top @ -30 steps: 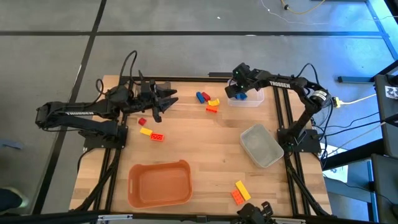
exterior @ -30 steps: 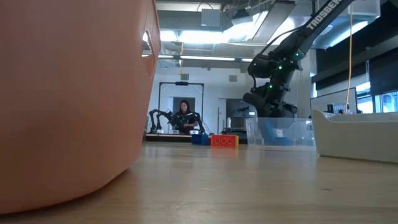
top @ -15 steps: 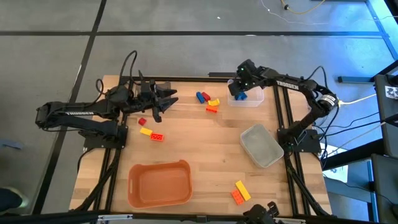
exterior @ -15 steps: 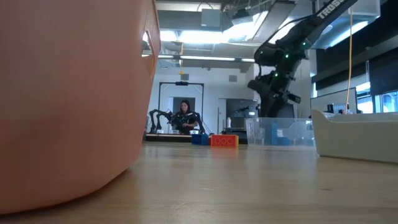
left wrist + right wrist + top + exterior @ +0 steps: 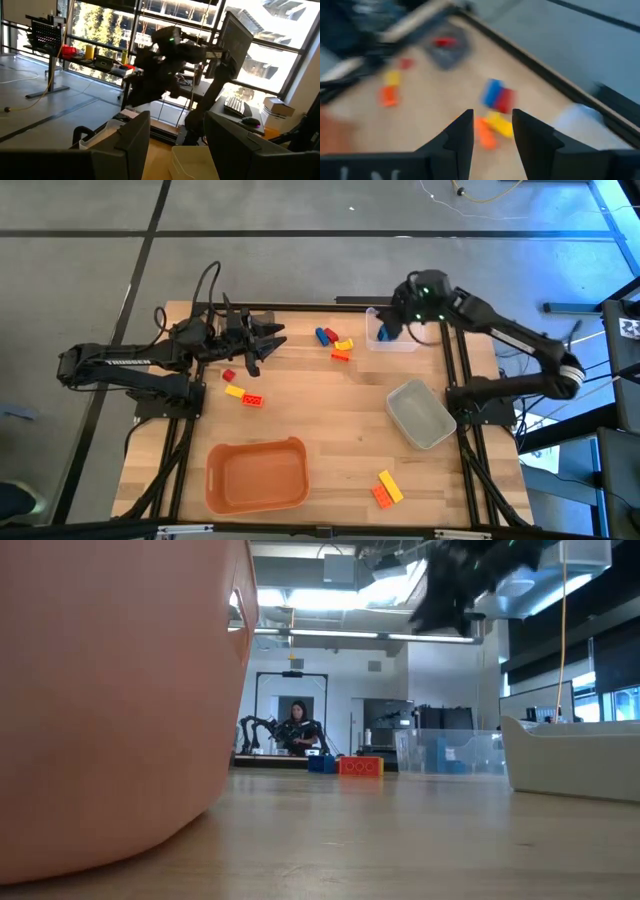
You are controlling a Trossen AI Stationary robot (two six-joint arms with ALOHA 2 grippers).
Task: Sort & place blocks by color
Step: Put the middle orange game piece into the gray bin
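Blue, red, yellow and orange blocks (image 5: 333, 343) cluster mid-counter as the right gripper (image 5: 491, 131), open and empty, swings above the clear bin (image 5: 394, 338); descending blind could scatter them, left gripper (image 5: 262, 343) idling open.

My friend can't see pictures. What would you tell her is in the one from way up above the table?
Two dark robot arms reach over a wooden table: the right gripper hangs open above a clear bin holding a blue block, the left gripper waits open opposite. Red, yellow, orange and blue blocks lie scattered, near an orange bin and a grey bin.
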